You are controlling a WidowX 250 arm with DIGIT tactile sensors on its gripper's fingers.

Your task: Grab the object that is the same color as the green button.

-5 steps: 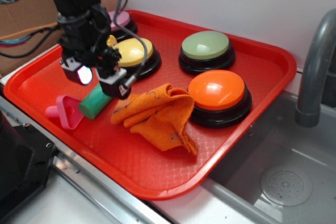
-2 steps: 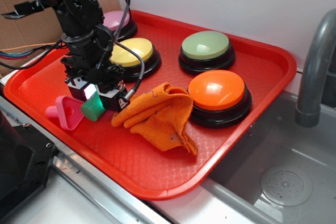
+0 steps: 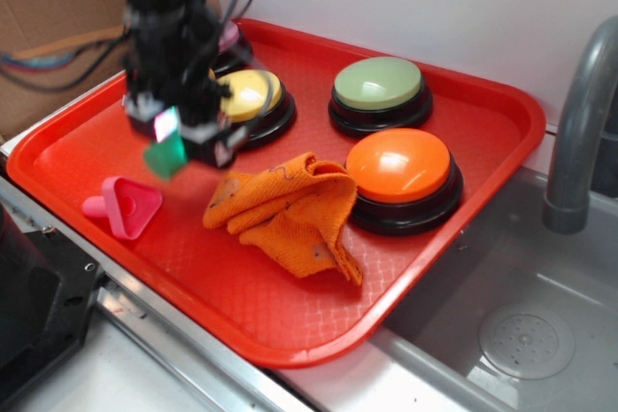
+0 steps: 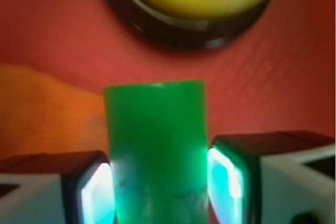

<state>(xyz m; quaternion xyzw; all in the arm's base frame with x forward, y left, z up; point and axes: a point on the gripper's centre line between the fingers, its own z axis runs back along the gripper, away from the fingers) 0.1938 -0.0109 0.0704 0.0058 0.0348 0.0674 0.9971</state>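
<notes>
My gripper is shut on the object, a small green cylinder, and holds it in the air above the left part of the red tray. In the wrist view the cylinder stands between my two glowing pads, pressed from both sides, with my gripper over the tray floor. The green button, a pale sage dome on a black base, sits at the tray's back, well to the right of my gripper.
A yellow button lies just behind my gripper and an orange button stands at the right. A crumpled orange cloth lies mid-tray. A pink funnel toy lies front left. A pink button is at the back. A grey faucet and sink are to the right.
My gripper came down over the green cylinder, closed on it, and has now lifted it off the tray, upward and slightly back. The pink funnel toy stays where it was.
</notes>
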